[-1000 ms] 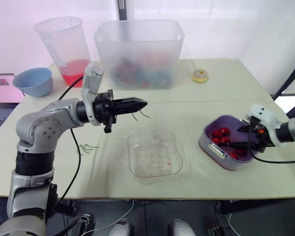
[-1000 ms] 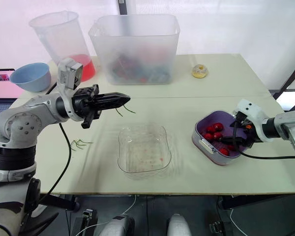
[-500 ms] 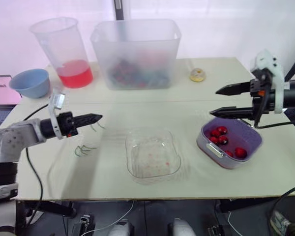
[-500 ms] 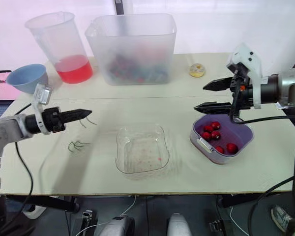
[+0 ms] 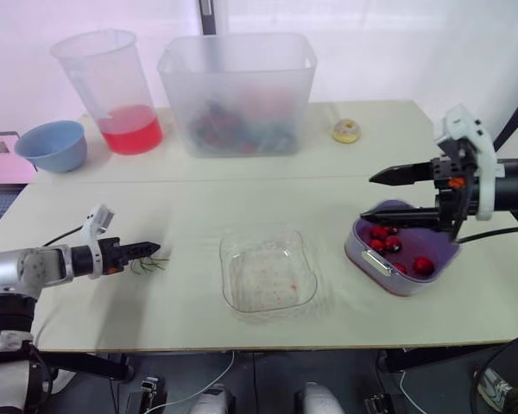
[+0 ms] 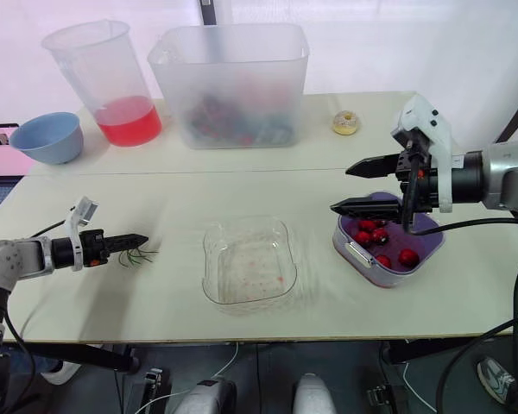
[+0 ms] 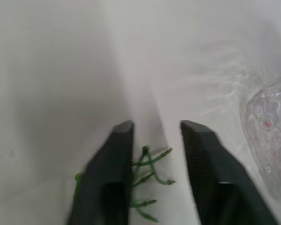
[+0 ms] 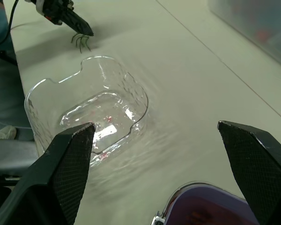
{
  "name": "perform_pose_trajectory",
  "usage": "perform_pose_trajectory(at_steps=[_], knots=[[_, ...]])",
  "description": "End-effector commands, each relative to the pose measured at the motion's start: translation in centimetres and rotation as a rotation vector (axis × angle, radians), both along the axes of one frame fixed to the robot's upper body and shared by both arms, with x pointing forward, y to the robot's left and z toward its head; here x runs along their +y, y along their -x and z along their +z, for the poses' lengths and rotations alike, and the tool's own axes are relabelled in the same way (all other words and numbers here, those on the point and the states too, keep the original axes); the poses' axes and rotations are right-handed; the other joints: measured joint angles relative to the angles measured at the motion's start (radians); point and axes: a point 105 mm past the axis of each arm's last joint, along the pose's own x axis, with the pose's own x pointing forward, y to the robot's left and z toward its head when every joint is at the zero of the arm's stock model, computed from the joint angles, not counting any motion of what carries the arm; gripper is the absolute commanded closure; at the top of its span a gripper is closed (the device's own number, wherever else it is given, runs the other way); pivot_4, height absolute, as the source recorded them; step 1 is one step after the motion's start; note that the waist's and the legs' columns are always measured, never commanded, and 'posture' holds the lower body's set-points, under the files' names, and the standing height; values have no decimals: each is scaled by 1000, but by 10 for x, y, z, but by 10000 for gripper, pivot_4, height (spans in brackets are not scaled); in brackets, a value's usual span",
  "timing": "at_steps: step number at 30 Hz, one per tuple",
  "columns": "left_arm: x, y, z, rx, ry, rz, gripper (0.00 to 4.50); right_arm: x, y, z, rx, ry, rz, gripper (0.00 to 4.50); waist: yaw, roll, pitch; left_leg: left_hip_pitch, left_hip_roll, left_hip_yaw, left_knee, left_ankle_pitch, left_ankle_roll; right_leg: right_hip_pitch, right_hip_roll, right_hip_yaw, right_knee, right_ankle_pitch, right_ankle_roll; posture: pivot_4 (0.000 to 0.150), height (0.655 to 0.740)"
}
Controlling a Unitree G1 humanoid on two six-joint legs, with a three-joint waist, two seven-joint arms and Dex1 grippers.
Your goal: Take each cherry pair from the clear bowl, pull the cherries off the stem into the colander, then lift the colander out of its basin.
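The left arm (image 5: pixel 22 267) and right arm (image 6: pixel 505 172) are silver-grey tubes with black collars. The left gripper (image 5: pixel 154 248) and right gripper (image 5: pixel 369 196) each carry two long, tapering black fingers (image 7: pixel 201 159), a white boxy wrist housing (image 5: pixel 463 131) and a trailing black cable (image 6: pixel 466 227).

Looking forward and down from the head over the table (image 5: pixel 198 194) in both eye views, close and low from each wrist, all sharing the clear bowl (image 5: pixel 268 276) and loose stems (image 7: pixel 150 173).

Clear bowl (image 5: pixel 268 278) lies centre, stems (image 5: pixel 147 265) to its left, colander (image 5: pixel 360 247) to its right, tub (image 5: pixel 238 86) behind.
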Motion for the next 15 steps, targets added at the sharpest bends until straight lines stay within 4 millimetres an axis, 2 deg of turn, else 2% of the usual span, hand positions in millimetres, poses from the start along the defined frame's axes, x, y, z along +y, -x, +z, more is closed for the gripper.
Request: perform_pose_trajectory(at_steps=[1, 3, 4, 6, 11, 12, 14, 15], knots=[[7, -1, 37, -145, -33, -46, 11327, -3, 5, 9, -39, 18, -1, 0, 0, 0, 0, 0, 0, 0, 0, 0, 0, 0, 0, 0, 0, 0, 0, 1500, 7400], [11, -2, 52, -209, -40, -52, 1397, -5, 4, 10, -38, 17, -5, 0, 0, 0, 0, 0, 0, 0, 0, 0, 0, 0, 0, 0, 0, 0, 0, 1500, 7400], [12, -2, 63, -247, -28, -56, 560, -7, 3, 12, -38, 17, -11, 0, 1, 0, 0, 0, 0, 0, 0, 0, 0, 0, 0, 0, 0, 0, 0, 1500, 7400], [10, 0, 83, -323, 26, -92, 560, -13, 3, 13, -35, 20, -28, 0, 2, 0, 0, 0, 0, 0, 0, 0, 0, 0, 0, 0, 0, 0, 0, 1500, 7400], [-5, 10, 124, -524, 37, -244, 560, -52, 2, 9, -10, 51, -152, 0, 3, 0, 0, 0, -1, 1, 0, 0, 0, 0, -1, 0, 0, 0, 0, 1500, 7400], [-9, 10, 125, -554, -26, -279, 560, -60, 4, 9, -4, 42, -179, 0, 3, 0, 0, 0, -1, 2, 0, 0, 0, 1, -1, 0, 0, 0, 0, 1500, 7400], [-20, 17, 108, -581, -274, -459, 560, -80, 5, 3, 5, 53, -272, 0, 1, 0, 0, 0, -1, 3, 0, 0, 0, 1, -1, 0, 0, 0, 0, 1500, 7400], [-34, 21, 111, -608, -287, -543, 560, -95, 9, -3, 24, 55, -335, 0, 1, 0, 0, 0, -1, 4, 0, 0, 0, 1, -1, 0, 0, 0, 0, 1500, 7400]])
